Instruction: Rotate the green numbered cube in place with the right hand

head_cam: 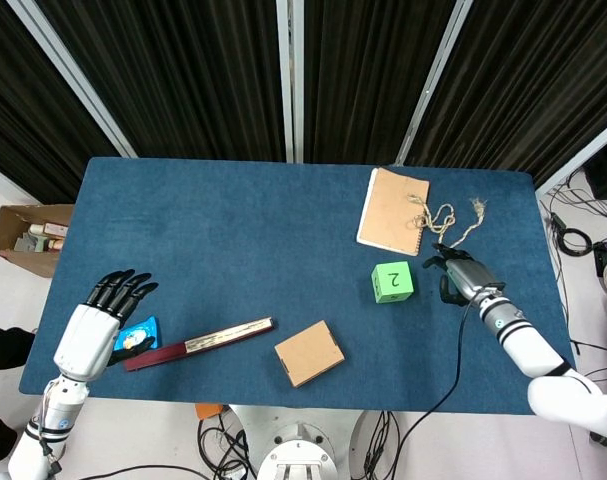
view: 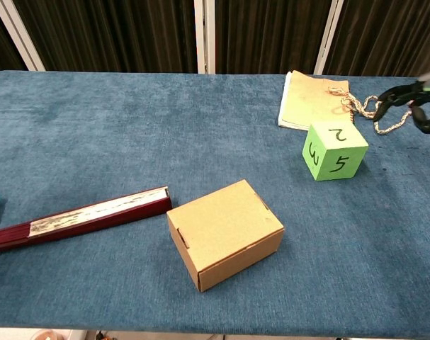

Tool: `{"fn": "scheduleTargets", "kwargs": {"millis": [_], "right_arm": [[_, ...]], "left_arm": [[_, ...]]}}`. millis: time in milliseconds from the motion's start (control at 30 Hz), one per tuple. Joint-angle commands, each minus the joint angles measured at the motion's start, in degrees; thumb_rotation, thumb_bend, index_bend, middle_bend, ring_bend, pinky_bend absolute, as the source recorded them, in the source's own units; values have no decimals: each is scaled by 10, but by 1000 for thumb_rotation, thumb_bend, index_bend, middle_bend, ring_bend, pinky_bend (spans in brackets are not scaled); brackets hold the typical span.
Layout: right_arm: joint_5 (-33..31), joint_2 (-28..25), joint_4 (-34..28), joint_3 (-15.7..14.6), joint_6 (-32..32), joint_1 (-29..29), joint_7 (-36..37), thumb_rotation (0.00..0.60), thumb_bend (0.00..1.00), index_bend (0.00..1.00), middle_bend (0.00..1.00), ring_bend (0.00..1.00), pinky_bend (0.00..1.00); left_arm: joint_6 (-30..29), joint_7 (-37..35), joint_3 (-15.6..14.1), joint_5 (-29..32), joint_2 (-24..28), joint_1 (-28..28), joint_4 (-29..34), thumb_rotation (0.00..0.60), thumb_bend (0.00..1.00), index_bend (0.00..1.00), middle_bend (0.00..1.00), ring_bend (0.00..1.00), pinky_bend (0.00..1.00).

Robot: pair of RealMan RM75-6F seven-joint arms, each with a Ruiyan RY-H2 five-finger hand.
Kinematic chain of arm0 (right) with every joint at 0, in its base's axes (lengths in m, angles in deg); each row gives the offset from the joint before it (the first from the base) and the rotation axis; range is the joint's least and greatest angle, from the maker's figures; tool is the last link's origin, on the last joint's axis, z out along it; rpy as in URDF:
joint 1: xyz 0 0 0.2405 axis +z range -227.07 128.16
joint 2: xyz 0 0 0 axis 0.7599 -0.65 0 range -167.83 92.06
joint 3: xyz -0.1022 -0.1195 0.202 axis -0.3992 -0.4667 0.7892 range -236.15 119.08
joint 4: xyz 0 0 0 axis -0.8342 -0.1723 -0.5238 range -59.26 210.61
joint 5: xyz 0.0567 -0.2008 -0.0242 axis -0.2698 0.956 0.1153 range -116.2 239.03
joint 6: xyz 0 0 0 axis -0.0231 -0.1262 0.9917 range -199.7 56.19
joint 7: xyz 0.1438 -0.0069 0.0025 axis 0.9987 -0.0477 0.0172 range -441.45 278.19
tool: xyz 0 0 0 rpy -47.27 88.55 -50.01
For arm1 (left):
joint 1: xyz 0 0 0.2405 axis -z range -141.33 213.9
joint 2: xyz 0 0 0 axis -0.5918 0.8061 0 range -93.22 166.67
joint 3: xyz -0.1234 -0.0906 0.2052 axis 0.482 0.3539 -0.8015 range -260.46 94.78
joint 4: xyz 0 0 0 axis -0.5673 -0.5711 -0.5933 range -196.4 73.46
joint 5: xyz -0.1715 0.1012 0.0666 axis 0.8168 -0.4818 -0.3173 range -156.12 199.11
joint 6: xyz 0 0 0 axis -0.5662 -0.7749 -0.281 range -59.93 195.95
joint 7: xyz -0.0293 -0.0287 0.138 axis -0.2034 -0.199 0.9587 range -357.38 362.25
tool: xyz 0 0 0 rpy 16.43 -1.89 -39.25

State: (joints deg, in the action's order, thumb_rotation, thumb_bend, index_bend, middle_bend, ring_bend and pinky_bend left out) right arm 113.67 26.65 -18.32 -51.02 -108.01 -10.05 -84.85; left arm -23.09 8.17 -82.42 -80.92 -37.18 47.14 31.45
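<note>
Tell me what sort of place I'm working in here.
Probably a robot test or data-collection bay, not a home. A blue-covered table stands before black pleated curtains on metal frame posts, with loose cables on the floor at its right end and a cardboard box of oddments beside its left end.

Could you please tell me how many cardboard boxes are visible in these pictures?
2: a small closed box on the table's near edge, and an open box on the floor, left of the table.
</note>
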Motion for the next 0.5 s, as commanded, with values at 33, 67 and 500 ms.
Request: {"fn": "scheduleTargets", "kwargs": {"millis": [33, 67, 500], "right_arm": [[-23, 14, 11, -4, 11, 17, -13, 600, 881, 256, 0, 0, 0], [-28, 16, 15, -6, 14, 21, -16, 600, 885, 256, 0, 0, 0], [-48, 76, 62, -12, 28, 67, -29, 600, 940, 256, 0, 0, 0]], "left_arm": [[1, 0, 0, 1, 0, 0, 0, 600, 63, 206, 156, 127, 167], [2, 1, 0, 2, 0, 0, 1, 600, 63, 206, 157, 127, 167], [7, 12, 0, 1, 5, 3, 11, 600, 63, 206, 157, 126, 166]]}}
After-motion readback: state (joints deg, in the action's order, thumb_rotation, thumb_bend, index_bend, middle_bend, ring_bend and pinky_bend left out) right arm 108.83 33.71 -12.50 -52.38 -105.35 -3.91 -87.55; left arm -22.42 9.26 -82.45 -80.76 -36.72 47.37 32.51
